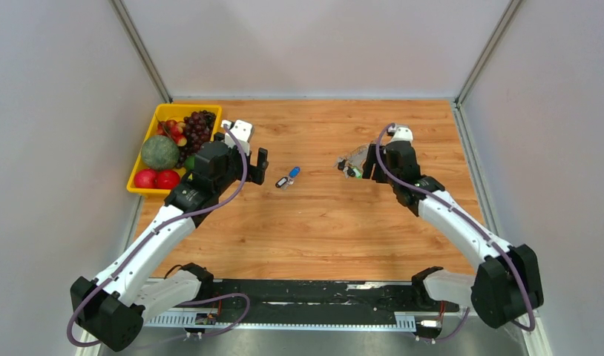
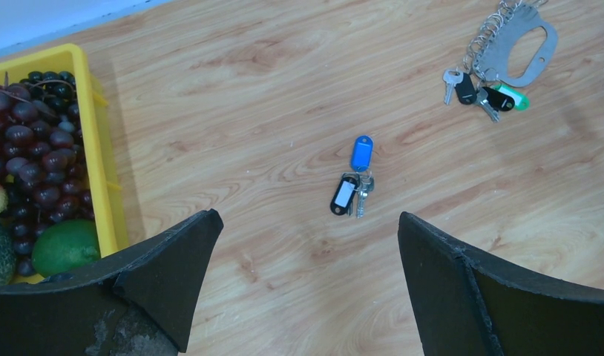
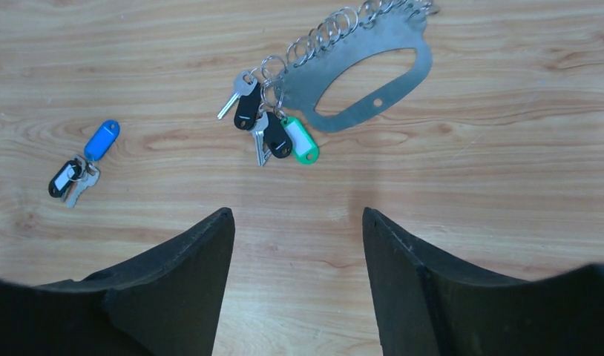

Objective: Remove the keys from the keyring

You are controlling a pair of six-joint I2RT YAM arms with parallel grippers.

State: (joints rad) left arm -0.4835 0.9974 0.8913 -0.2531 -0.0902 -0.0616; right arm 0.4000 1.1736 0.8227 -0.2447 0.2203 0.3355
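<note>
The keyring (image 1: 351, 160) is a silvery metal plate with a chain of rings; it lies right of the table's middle and shows in the right wrist view (image 3: 358, 63) and the left wrist view (image 2: 523, 46). On it hang a green tag (image 3: 304, 146) and silver keys with black tags (image 3: 262, 122). A separate small bunch with a blue tag, a black-and-white one (image 2: 344, 194) and silver keys lies at mid table, apart from the ring. My left gripper (image 2: 306, 216) is open and empty, just left of that bunch. My right gripper (image 3: 297, 211) is open and empty, just right of the keyring.
A yellow tray (image 1: 188, 108) of grapes, a melon, a lime and red fruit stands at the back left, close to the left of the left gripper; its rim shows in the left wrist view (image 2: 91, 111). Grey walls bound the table on three sides.
</note>
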